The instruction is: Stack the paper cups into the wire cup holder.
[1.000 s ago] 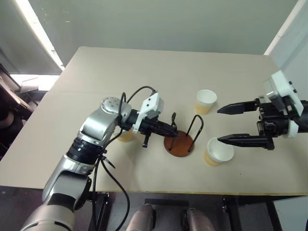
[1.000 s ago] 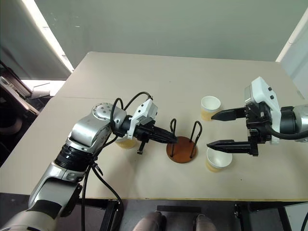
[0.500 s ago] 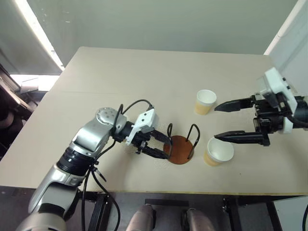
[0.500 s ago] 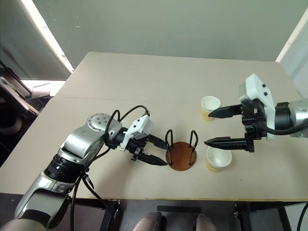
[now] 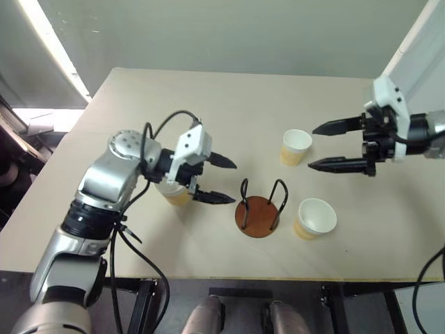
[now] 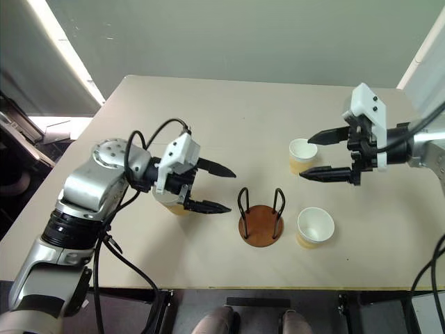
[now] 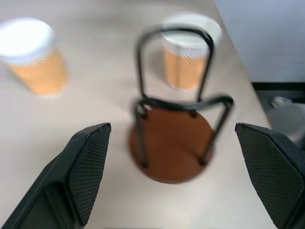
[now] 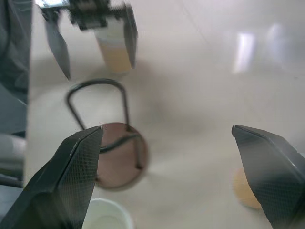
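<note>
Head view: the wire cup holder (image 5: 258, 213) stands empty near the table's (image 5: 208, 104) front edge, arches upright. From the holder, one paper cup (image 5: 314, 218) sits at three o'clock just beside it, a second cup (image 5: 296, 147) stands at one o'clock, and a third cup (image 5: 175, 194) is at nine o'clock, partly hidden under the left gripper (image 5: 219, 181). That gripper hangs with jaws spread wide, holding nothing. The right gripper (image 5: 318, 147), jaws wide apart and empty, hovers with its tips just beside the one o'clock cup.

Left wrist view: black fingers (image 7: 86, 176) splayed far apart, the holder's brown base between them, two cups beyond.

Right wrist view: fingers (image 8: 74, 179) wide apart; the holder (image 8: 114, 152) and the left gripper (image 8: 90, 40) over its cup lie beyond.
</note>
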